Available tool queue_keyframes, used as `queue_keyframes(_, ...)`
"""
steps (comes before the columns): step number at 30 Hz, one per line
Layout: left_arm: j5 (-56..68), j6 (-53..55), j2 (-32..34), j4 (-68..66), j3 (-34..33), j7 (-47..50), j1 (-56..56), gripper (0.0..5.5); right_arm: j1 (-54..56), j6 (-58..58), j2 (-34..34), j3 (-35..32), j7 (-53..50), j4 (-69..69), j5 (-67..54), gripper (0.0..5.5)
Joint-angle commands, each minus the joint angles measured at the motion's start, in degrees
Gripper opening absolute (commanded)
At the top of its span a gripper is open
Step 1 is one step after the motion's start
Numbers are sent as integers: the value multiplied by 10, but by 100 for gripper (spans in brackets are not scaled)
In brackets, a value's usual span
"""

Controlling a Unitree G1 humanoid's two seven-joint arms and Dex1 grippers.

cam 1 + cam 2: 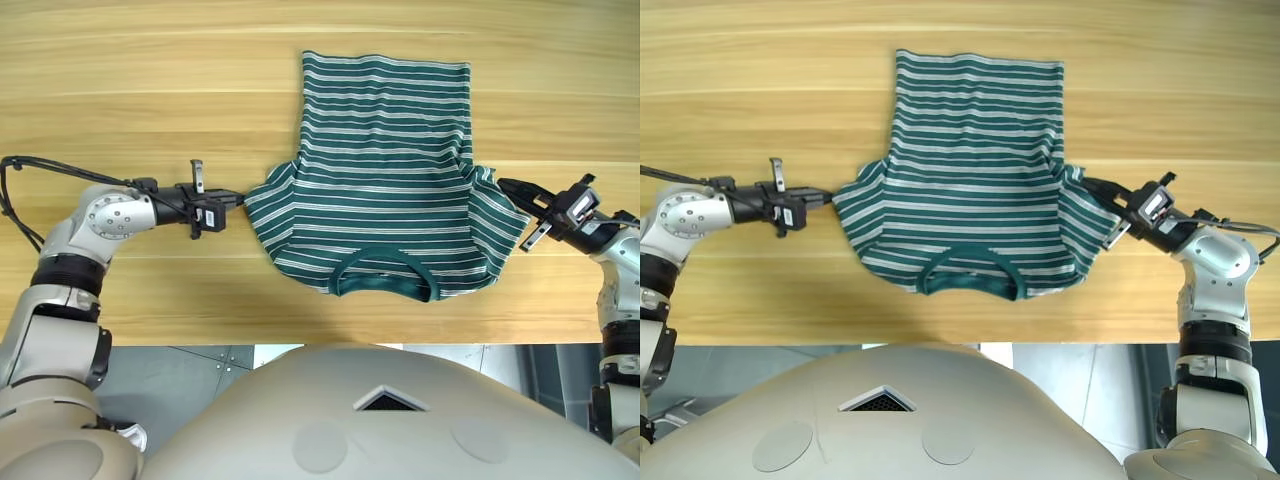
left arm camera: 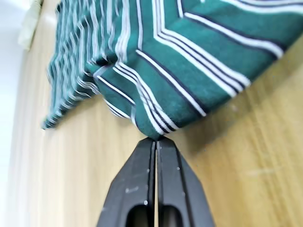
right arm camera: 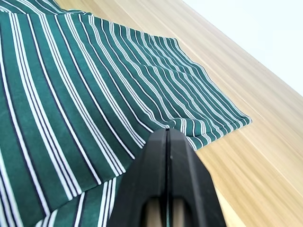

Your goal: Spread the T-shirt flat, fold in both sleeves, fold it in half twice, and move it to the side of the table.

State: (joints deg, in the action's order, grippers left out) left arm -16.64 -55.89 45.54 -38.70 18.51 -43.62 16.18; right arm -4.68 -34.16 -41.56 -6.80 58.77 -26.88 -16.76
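The T-shirt (image 1: 385,160) lies on the table (image 1: 150,80) in front of the robot, about midway across it. Its collar (image 1: 385,270) is toward the near edge and its hem (image 1: 385,62) points away. The body looks smooth and nearly flat, and both sleeves stick out sideways, so the spreading step seems about finished. The left gripper (image 1: 238,198) sits low on the wood at the tip of the left sleeve (image 1: 270,200). In the left wrist view its fingers (image 2: 137,179) are pressed together, with the sleeve's corner caught right at their tips, so it is pinching that corner. The right gripper (image 1: 503,184) is above the outer edge of the right sleeve (image 1: 495,215). Its fingers (image 3: 147,179) are also pressed together, but they are not pinching the cloth. Neither sleeve is folded over the body yet, and no halving fold shows, as the hem lies fully stretched out. By this reading the task is early on. Both sleeve folds, the two folds in half and the move to the table's side are all left to do. With the left gripper holding a sleeve, folding the sleeves in looks like the step at hand.
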Motion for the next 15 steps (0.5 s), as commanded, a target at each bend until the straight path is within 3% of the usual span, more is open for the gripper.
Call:
queue_keyframes(1,19,8,13,40,-5,-11,2,4,1,2,2,-2,-1,2,7,0)
queue_keyframes(15,-31,47,-57,66,50,-14,41,4,-14,8,4,4,-17,47,24,0)
